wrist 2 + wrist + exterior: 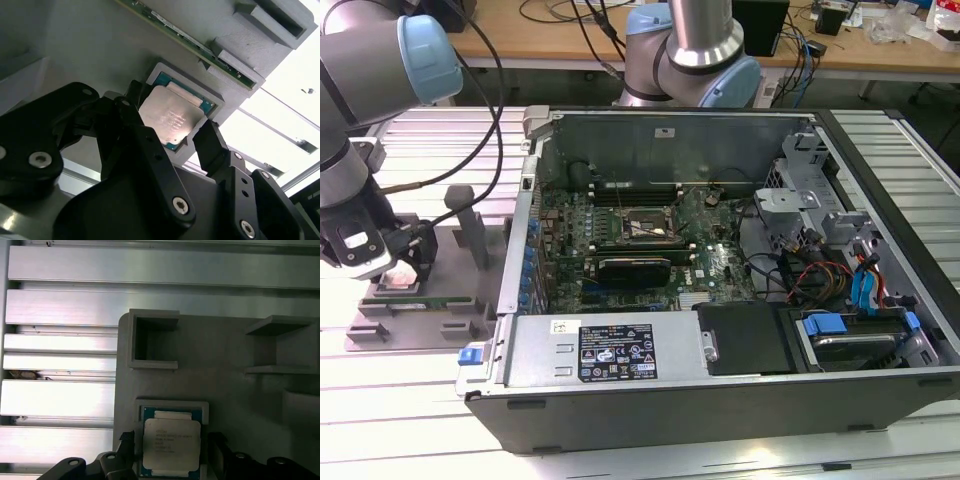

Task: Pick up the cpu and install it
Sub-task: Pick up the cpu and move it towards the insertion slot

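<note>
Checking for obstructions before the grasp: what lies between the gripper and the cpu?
In the second wrist view, the open gripper straddles the cpu; just the grey holder's raised pocket rim lies between them.

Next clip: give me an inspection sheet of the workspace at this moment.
Surface: slotted aluminium table carrying a grey fixture plate.
Job's things: cpu lies flat in its fixture pocket; socket sits inside the open computer case.
Clutter: memory stick slotted in the fixture.
Grippers: gripper open, straddling the cpu, with a gap on each side.
Cables: black cable by the arm; coloured wires in the case.
Surroundings: wooden desk behind.
</note>
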Action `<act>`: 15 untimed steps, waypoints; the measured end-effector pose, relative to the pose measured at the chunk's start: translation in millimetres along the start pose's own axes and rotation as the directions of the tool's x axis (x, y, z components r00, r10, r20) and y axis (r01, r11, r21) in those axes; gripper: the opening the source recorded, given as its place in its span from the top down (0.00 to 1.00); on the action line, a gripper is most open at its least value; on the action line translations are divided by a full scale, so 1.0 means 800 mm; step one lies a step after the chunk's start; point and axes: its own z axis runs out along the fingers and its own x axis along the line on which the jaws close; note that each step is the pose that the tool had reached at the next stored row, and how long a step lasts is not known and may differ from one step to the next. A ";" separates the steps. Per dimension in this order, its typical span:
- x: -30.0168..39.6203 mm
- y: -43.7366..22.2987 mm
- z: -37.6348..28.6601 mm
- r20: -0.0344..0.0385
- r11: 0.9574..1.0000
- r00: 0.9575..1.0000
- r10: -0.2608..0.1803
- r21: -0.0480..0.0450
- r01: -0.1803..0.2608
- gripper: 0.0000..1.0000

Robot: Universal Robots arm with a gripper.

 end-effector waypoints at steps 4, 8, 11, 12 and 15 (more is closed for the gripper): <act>0.0000 0.0000 0.0005 0.000 1.000 1.000 0.000 0.000 0.000 0.31; 0.0000 0.0000 0.0006 0.000 1.000 1.000 0.000 0.000 0.000 0.40; -0.0002 0.0001 -0.0002 0.001 1.000 1.000 0.000 0.000 0.000 0.40; -0.0001 0.0001 -0.0006 0.000 1.000 1.000 0.000 0.000 0.000 0.40; -0.0001 0.0001 -0.0010 0.000 1.000 1.000 0.000 0.000 0.000 0.45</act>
